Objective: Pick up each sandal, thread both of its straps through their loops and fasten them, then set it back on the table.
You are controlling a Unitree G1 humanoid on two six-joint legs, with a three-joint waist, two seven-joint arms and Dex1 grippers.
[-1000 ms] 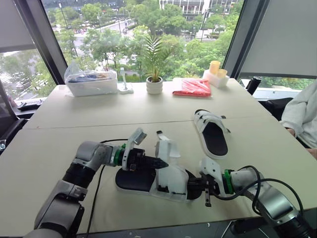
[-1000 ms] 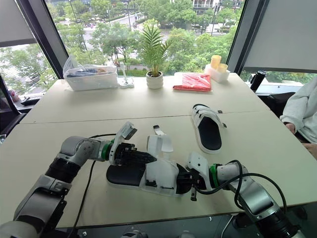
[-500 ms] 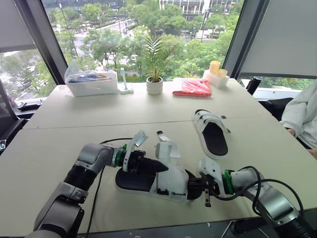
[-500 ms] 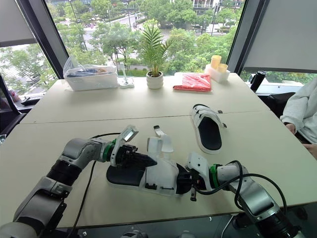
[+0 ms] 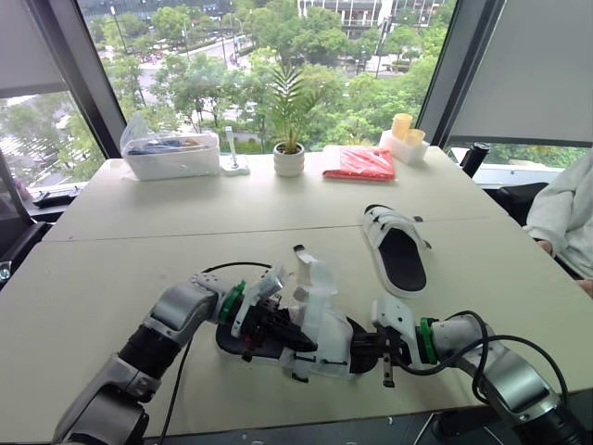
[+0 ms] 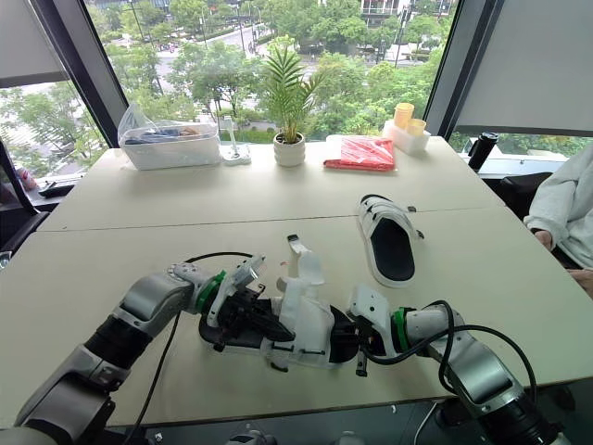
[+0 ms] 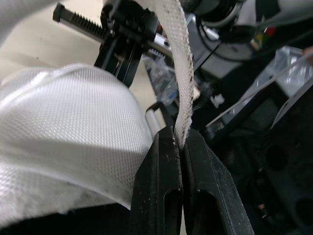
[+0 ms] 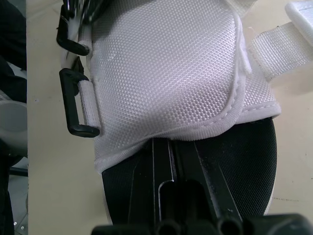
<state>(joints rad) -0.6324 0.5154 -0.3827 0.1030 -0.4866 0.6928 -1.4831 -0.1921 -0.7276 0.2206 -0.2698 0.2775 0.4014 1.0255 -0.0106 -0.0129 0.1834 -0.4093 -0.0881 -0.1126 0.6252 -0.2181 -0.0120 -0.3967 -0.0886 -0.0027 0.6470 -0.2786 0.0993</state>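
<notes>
The near sandal (image 5: 324, 320), white straps on a black sole, lies at the table's front centre. My left gripper (image 5: 295, 339) is low over its near side, shut on a white strap (image 7: 178, 63) that runs up from the fingertips (image 7: 166, 142). A black loop (image 7: 152, 113) sits just beyond them. My right gripper (image 5: 359, 349) is shut on the sandal's right end, its fingers (image 8: 161, 152) lying on the black sole with their tips under the white upper (image 8: 161, 73). Two black loops (image 8: 77, 105) hang at the upper's edge. The second sandal (image 5: 397, 248) lies flat at the right, farther back.
A potted plant (image 5: 288, 159), a clear box with a bag (image 5: 171, 154), a red packet (image 5: 359, 163) and a white holder with yellow cups (image 5: 403, 139) line the far edge. A person's sleeve (image 5: 567, 218) is at the right. A black cable (image 5: 185, 334) trails by my left arm.
My left gripper has dropped lower and toward the table's front edge beside the sandal, taking the strap with it. The right gripper and the second sandal have stayed put.
</notes>
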